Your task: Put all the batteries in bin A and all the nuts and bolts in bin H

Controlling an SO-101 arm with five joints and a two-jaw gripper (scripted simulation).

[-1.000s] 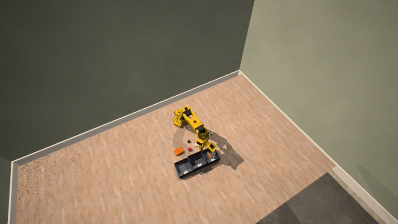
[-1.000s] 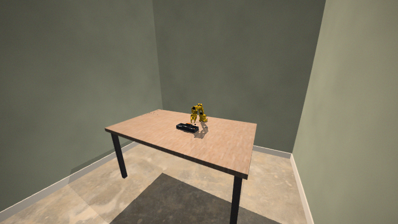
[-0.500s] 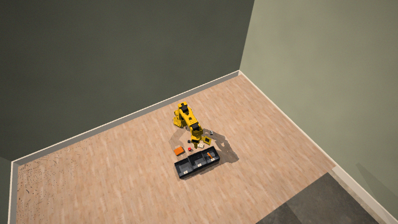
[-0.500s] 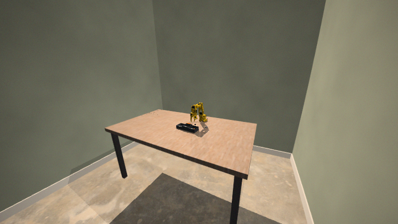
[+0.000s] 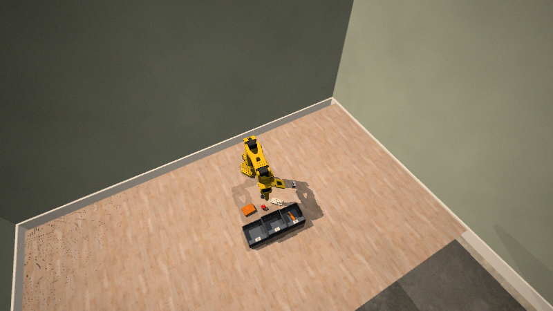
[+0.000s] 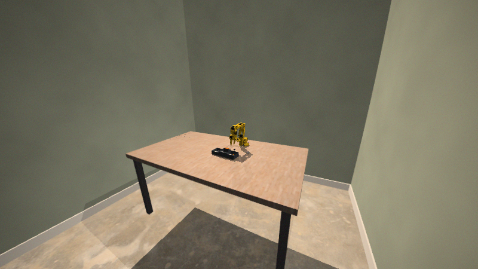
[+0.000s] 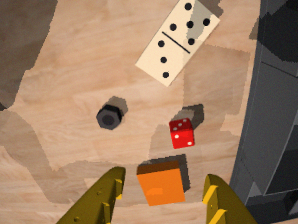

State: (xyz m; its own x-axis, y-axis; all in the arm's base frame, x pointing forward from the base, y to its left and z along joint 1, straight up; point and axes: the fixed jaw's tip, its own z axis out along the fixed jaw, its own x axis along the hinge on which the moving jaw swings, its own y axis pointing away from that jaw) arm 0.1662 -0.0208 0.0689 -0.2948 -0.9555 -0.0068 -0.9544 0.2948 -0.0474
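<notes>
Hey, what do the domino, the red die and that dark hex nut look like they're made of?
Domino: cream, matte, black pips, likely plastic or bone. Red die: glossy-looking red with white pips, probably plastic. Hex nut: dark grey, dull, probably metal, though the look leaves that open.

Arm (image 5: 256, 159) bent forward and down; jaws slightly parted, holding nothing.
</notes>
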